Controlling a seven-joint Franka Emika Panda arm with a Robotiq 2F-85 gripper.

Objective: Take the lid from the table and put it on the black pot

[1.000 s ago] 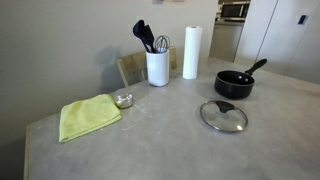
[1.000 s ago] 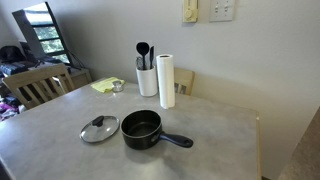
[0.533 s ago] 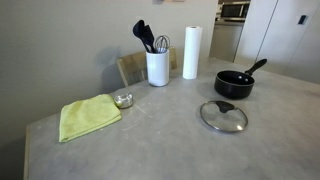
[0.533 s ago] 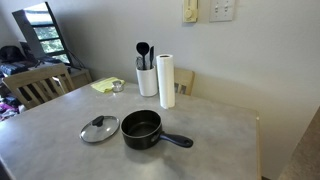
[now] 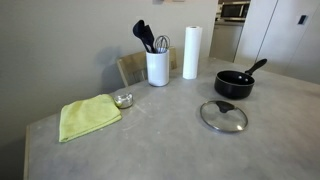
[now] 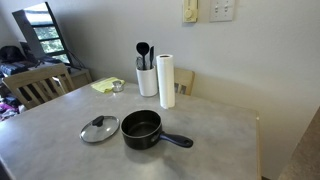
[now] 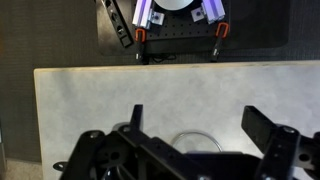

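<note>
- Pincer (image 7: pixel 196 122) stood wide open in the wrist view, its dark fingers (image 7: pixel 135 118) spread well apart and holding nothing.
- The grey desk (image 7: pixel 80 100) lay well below the pincer.
- The lid (image 5: pixel 223 116) lay flat on the desk in both exterior views, clear of the pincer, knob up.
- The black pot (image 5: pixel 235 84) stood uncovered just beside the lid, handle pointing away from it.
- A pale curved edge showed below the pincer; what it was could not be told.
</note>
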